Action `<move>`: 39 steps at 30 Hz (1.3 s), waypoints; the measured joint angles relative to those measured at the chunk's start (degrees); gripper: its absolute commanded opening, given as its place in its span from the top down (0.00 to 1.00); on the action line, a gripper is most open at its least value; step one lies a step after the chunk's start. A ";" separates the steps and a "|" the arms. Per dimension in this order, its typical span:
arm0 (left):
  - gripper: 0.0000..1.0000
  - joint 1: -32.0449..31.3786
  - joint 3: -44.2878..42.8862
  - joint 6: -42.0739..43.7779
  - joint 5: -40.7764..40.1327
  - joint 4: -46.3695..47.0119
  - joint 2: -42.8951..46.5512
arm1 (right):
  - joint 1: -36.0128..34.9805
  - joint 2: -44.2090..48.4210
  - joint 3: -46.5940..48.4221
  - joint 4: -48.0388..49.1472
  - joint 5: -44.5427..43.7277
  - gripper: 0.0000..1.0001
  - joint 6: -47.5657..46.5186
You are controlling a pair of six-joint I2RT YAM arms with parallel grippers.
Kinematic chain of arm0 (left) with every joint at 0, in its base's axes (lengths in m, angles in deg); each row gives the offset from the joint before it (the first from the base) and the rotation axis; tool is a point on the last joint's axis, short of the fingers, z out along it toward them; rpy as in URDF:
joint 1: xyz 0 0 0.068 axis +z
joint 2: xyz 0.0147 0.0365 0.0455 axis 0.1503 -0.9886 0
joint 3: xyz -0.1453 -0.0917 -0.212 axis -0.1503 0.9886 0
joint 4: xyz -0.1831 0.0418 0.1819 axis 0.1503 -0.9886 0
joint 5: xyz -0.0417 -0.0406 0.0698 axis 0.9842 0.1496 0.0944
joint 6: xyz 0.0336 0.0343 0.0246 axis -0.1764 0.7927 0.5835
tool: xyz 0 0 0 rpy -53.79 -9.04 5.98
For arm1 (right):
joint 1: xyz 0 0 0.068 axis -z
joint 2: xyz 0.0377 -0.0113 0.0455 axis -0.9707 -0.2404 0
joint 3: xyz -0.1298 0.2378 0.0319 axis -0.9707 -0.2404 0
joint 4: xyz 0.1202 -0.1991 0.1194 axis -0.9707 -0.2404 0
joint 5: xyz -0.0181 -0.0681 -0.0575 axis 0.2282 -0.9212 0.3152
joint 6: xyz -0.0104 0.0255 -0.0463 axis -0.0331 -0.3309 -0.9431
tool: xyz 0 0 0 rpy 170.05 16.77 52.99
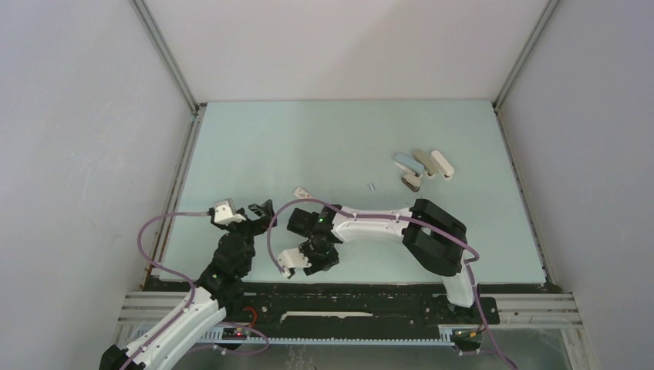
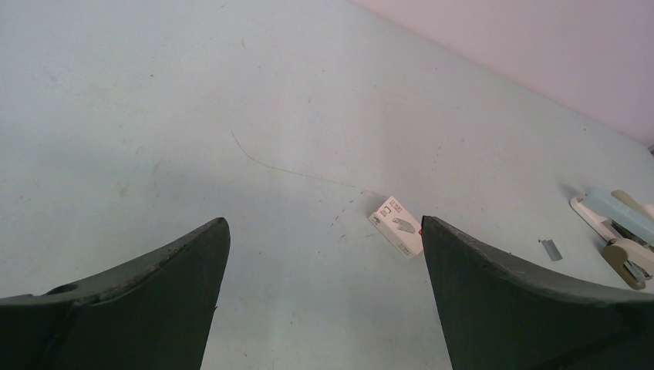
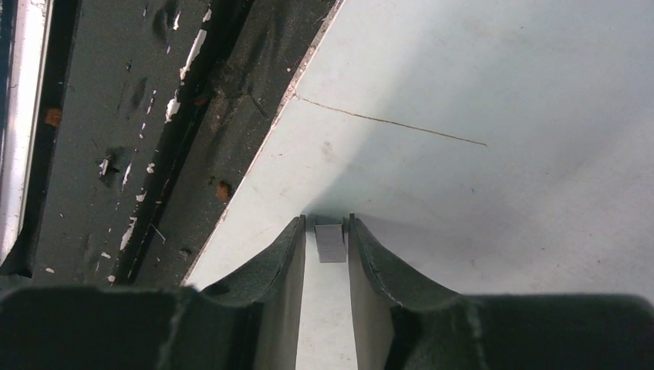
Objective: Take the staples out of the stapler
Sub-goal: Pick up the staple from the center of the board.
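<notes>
With staple strips out on the tabletop (image 1: pixel 308 146), I judge the unloading largely done. One loose strip (image 1: pixel 372 186) lies mid-frame overhead, left of the pale-blue stapler (image 1: pixel 402 162) among other staplers (image 1: pixel 432 163) at upper right. My right fingers (image 3: pixel 361 248), narrowly parted, bracket a second strip (image 3: pixel 332 243) by the near edge, not visibly clamped. My left fingers (image 2: pixel 197 262) gape wide, empty.

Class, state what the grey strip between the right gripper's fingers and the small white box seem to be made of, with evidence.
Strip: likely metal; dull grey, thin, straight-edged.
Box: likely card; matt white, printed, with crisp folded edges.
</notes>
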 measured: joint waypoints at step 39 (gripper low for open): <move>0.00 0.00 0.00 0.00 0.00 0.00 0.72 | 6.91 7.34 0.63 -1.86 8.68 0.82 6.71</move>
